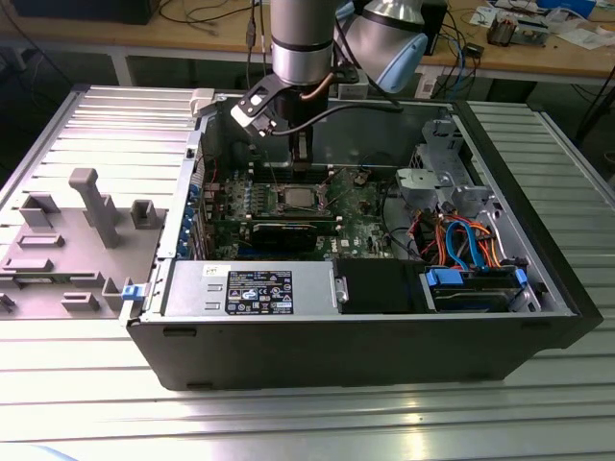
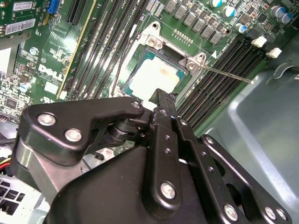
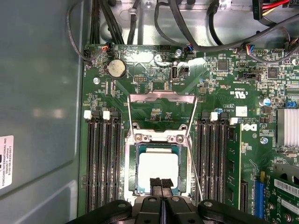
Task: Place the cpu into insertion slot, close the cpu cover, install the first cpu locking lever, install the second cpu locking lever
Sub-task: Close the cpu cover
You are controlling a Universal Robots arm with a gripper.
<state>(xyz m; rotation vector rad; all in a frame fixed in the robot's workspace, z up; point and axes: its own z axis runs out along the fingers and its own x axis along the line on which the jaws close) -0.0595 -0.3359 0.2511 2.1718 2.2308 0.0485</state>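
The cpu [image 3: 158, 169] lies flat in the insertion slot [image 3: 130, 186] on the green motherboard, its silver top glaring white; it is also in the second wrist view [image 2: 152, 77]. The cpu cover [image 3: 161, 96], a thin silver frame, stands open, tipped back from the slot's hinge side. A thin locking lever rod [image 2: 225, 73] juts up free from a corner of the slot. My gripper [image 3: 160, 183] hangs just above the cpu's near edge with its ribbed fingertips [image 3: 154, 183] pressed together and nothing between them. In the exterior view the gripper [image 1: 301, 163] is inside the case, over the slot [image 1: 296, 199].
Long black memory slots [image 3: 100, 158] flank the socket on both sides. A coin battery [image 3: 116, 68] and cable bundles [image 3: 196, 32] lie beyond it. The case wall [image 3: 37, 93] is close by. A power supply [image 1: 245, 288] and drive bay [image 1: 471, 288] fill the case front; grey fixtures [image 1: 86, 206] stand outside.
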